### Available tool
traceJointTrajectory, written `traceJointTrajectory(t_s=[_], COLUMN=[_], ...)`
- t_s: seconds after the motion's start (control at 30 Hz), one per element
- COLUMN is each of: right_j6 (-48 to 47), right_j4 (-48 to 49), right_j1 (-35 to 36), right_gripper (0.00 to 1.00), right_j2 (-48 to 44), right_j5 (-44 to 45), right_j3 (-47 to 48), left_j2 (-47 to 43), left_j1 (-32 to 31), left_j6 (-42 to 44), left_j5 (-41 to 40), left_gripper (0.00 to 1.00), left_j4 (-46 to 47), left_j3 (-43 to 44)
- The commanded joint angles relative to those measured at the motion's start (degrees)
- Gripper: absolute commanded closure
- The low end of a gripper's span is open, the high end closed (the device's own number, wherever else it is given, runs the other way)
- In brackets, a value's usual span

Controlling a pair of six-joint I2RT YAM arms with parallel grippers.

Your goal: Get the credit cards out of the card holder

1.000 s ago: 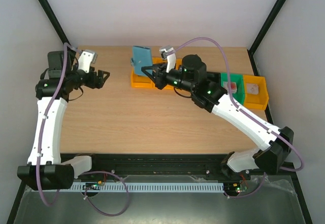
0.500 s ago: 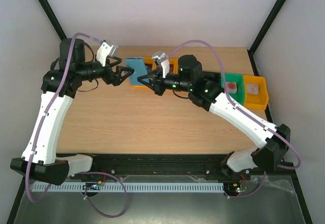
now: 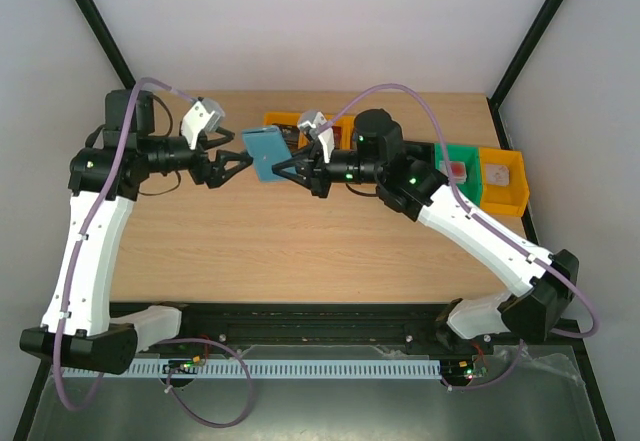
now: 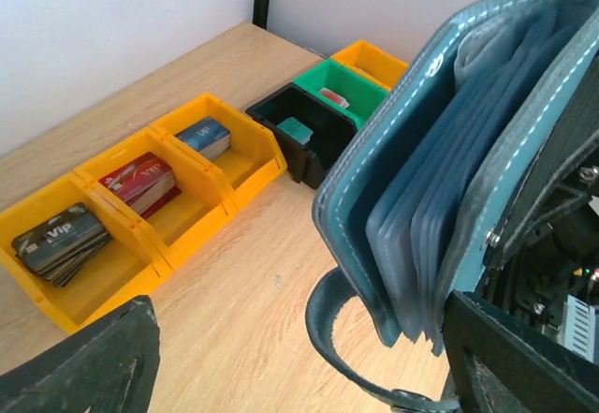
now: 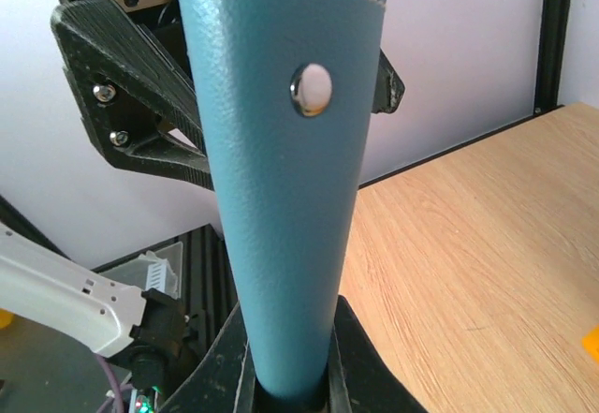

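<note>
The blue leather card holder (image 3: 265,153) is held in the air above the table's middle back. My right gripper (image 3: 284,168) is shut on its folded spine, seen close in the right wrist view (image 5: 285,380). My left gripper (image 3: 238,157) is open, its fingers spread just short of the holder's open edge. In the left wrist view the holder (image 4: 440,169) gapes, showing several blue-grey sleeves and a hanging strap (image 4: 342,338). The left gripper (image 4: 299,371) is wide open beside it. I cannot make out credit cards inside the sleeves.
A row of bins stands along the back: yellow bins (image 4: 108,272) with stacks of cards, a black bin (image 4: 309,137), a green bin (image 3: 455,166) and a yellow bin (image 3: 503,179) at the right.
My right gripper carried the holder away from the bins, left and nearer. My left gripper swung in from the left and now has its open fingers close to the holder's edge.
</note>
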Motion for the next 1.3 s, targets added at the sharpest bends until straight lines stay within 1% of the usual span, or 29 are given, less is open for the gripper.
traceJointTrajectory(t_s=[0.0, 0.03, 0.13, 0.17, 0.2, 0.27, 0.33, 0.47, 0.6, 0.7, 0.8, 0.9, 1.0, 1.1, 1.23, 1.27], right_j6=[-2.1, -2.1, -2.7, -2.9, -3.0, -2.7, -2.0, 0.1, 1.5, 2.3, 2.7, 2.2, 1.0, 0.1, -1.0, -1.3], right_j4=[0.7, 0.8, 0.8, 0.9, 1.1, 1.6, 2.3, 4.7, 6.5, 7.8, 8.3, 8.2, 7.2, 5.8, 3.6, 3.2], right_j1=[0.1, 0.0, 0.0, 0.1, 0.0, 0.0, 0.0, 0.1, 0.0, 0.1, 0.0, 0.0, -0.2, -0.6, -0.5, -0.5], right_gripper=[0.98, 0.98, 0.99, 0.98, 0.98, 0.98, 0.98, 0.98, 0.98, 0.98, 0.98, 0.98, 0.98, 0.98, 0.98, 0.98], right_j2=[-2.7, -2.7, -3.2, -3.5, -3.7, -3.7, -3.3, -2.5, -1.9, -1.3, -0.6, -0.5, -1.0, -1.4, -1.2, -1.3], right_j5=[-4.8, -5.3, -7.0, -7.3, -7.5, -8.6, -9.9, -11.7, -11.9, -12.2, -12.1, -11.3, -10.4, -10.1, -10.2, -10.0], right_j3=[1.4, 1.3, 1.1, 0.9, 0.8, 0.6, 0.5, -0.3, -0.7, -0.7, -0.5, -0.5, -0.3, 0.1, 0.9, 0.9], left_j2=[-1.1, -1.1, -1.2, -1.3, -1.5, -1.5, -1.4, -1.1, -1.2, -1.4, -1.4, -1.4, -1.5, -1.8, -1.5, -1.5], left_j1=[0.9, 1.0, 1.5, 1.9, 2.1, 2.1, 2.1, 2.1, 1.9, 1.6, 1.0, 1.0, 1.0, 1.0, 1.0, 1.0], left_j6=[5.4, 5.5, 7.0, 7.6, 7.9, 7.6, 7.6, 4.7, 6.3, 6.6, 7.0, 10.8, 16.7, 20.3, 25.7, 27.3], left_j5=[2.8, 2.7, 2.5, 2.6, 2.9, 3.8, 5.5, 9.6, 15.9, 17.3, 17.7, 17.8, 17.6, 18.0, 19.4, 19.5], left_gripper=[0.19, 0.22, 0.36, 0.39, 0.41, 0.47, 0.50, 0.50, 0.48, 0.45, 0.39, 0.33, 0.31, 0.32, 0.41, 0.42], left_j4=[-4.3, -4.4, -5.3, -5.6, -5.6, -5.3, -5.0, -2.7, -3.9, -4.0, -4.3, -6.8, -11.4, -13.8, -17.6, -18.7], left_j3=[-0.8, -1.0, -0.8, -0.8, -0.9, -1.2, -1.7, -2.3, -3.0, -4.0, -4.4, -3.7, -3.3, -3.6, -3.0, -2.8])
